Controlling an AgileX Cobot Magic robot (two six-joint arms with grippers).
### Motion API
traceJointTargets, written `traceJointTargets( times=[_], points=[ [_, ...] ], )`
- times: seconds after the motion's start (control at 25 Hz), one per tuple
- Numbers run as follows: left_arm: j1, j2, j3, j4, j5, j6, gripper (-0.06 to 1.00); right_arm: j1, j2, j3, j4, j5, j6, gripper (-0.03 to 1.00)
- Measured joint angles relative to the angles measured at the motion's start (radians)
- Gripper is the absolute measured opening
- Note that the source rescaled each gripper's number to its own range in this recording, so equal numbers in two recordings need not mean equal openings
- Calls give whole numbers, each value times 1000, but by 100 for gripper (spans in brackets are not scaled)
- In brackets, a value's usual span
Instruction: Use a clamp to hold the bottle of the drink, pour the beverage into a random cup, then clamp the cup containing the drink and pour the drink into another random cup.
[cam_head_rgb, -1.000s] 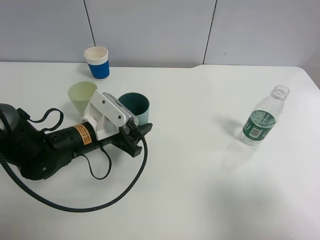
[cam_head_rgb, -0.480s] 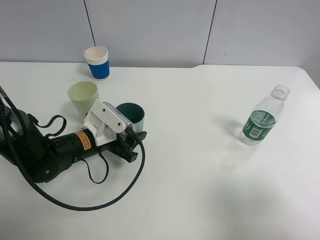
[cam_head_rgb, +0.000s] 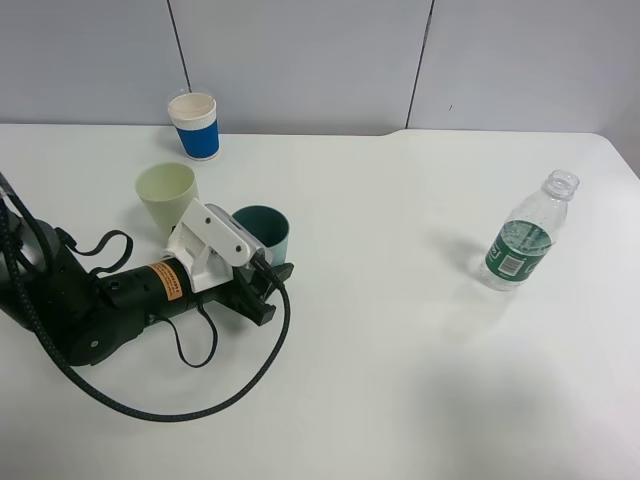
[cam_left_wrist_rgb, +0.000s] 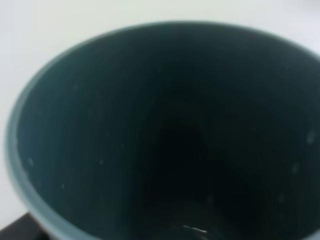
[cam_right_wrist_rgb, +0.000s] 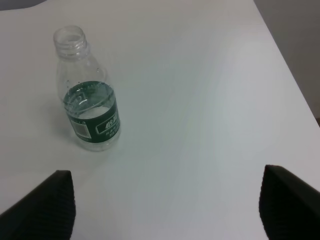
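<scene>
White table (cam_head_rgb: 380, 340), grey panel wall (cam_head_rgb: 300, 60); left fingers grip teal cup (cam_head_rgb: 268, 228); right fingers (cam_right_wrist_rgb: 292, 207) apart, empty.

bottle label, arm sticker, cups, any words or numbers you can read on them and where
None can be quoted.
Bottle: the green label carries white print and a white barcode patch, too blurred to read.
Left arm: the orange sticker has dark lines of print, too small to read.
Blue-and-white paper cup: no text visible.
Teal cup and pale tumbler: plain, no markings.
</scene>
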Motion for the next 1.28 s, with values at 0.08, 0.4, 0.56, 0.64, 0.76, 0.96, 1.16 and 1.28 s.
traceJointTargets(
  times=[0.08, 0.4, 0.56, 0.64, 0.76, 0.96, 1.16, 1.28],
  points=[
    [0, 0, 0, 1, 0, 0, 7, 0, 0, 0, 0, 0, 0, 44],
    [0, -9, 0, 20, 0, 0, 97, 0, 0, 0, 0, 0, 0, 44],
    [0, -58, 13, 61, -2, 0, 98, 0, 0, 0, 0, 0, 0, 44],
    [-1, -90, 41, 71, -2, 0, 98, 0, 0, 0, 0, 0, 0, 44],
    [-6, -151, 103, 72, -2, 0, 98, 0, 0, 0, 0, 0, 0, 44],
    [-9, -260, 217, 66, -2, 0, 98, 0, 0, 0, 0, 0, 0, 44],
    [-9, -368, 317, 34, -2, 0, 98, 0, 0, 0, 0, 0, 0, 44],
    [-9, -444, 351, 21, -1, 3, 98, 0, 0, 0, 0, 0, 0, 44]
  ],
)
